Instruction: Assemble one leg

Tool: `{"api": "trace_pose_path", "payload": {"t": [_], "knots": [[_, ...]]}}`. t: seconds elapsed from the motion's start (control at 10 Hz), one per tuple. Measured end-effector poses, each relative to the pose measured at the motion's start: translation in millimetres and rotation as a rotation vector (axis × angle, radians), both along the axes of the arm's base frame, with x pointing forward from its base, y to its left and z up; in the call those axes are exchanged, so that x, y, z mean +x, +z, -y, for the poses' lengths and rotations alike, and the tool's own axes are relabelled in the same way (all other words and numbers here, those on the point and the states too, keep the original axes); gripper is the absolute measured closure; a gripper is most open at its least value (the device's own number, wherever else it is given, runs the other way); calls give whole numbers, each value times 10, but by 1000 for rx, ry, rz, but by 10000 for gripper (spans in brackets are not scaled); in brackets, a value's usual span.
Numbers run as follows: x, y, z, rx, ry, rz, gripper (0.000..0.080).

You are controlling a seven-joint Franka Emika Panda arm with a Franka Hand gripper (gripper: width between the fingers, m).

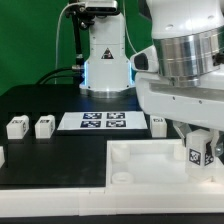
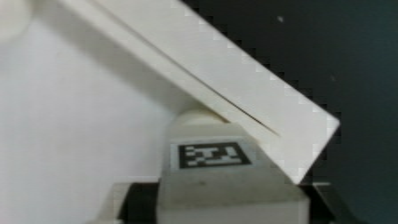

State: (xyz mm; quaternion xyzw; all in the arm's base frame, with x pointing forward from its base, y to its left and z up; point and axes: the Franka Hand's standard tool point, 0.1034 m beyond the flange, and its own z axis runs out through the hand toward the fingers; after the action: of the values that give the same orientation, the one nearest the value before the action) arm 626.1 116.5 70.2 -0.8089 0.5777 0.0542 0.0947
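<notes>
My gripper (image 1: 198, 153) is shut on a leg (image 1: 196, 150), a small white block with a black-and-white tag, and holds it upright over the large white tray-like piece (image 1: 135, 160) at the exterior view's right. In the wrist view the leg (image 2: 217, 155) fills the space between my dark fingers (image 2: 143, 203), right beside the tray's raised rim (image 2: 222, 75). Two more legs (image 1: 17, 126) (image 1: 44, 126) lie on the black table at the exterior view's left, and another (image 1: 158, 123) lies behind the tray.
The marker board (image 1: 103, 121) lies flat on the table behind the tray. The arm's white base (image 1: 104, 55) stands at the back against a green backdrop. A white bar (image 1: 50, 191) runs along the table's front edge.
</notes>
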Motion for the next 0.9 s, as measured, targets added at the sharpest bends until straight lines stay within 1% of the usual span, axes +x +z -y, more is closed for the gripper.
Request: {"api": "trace_pose_path", "payload": {"t": [0.2, 0.3, 0.4, 0.6, 0.7, 0.8, 0.9], "knots": [[16, 0, 21, 35, -234, -47, 502], [12, -6, 14, 41, -314, -64, 502], [-2, -16, -29, 40, -387, -80, 502], [-2, -17, -27, 40, -379, -78, 503], [-4, -26, -27, 36, -299, -55, 268], [-34, -60, -27, 29, -195, -29, 268], [-37, -61, -17, 25, -80, -4, 175]]}}
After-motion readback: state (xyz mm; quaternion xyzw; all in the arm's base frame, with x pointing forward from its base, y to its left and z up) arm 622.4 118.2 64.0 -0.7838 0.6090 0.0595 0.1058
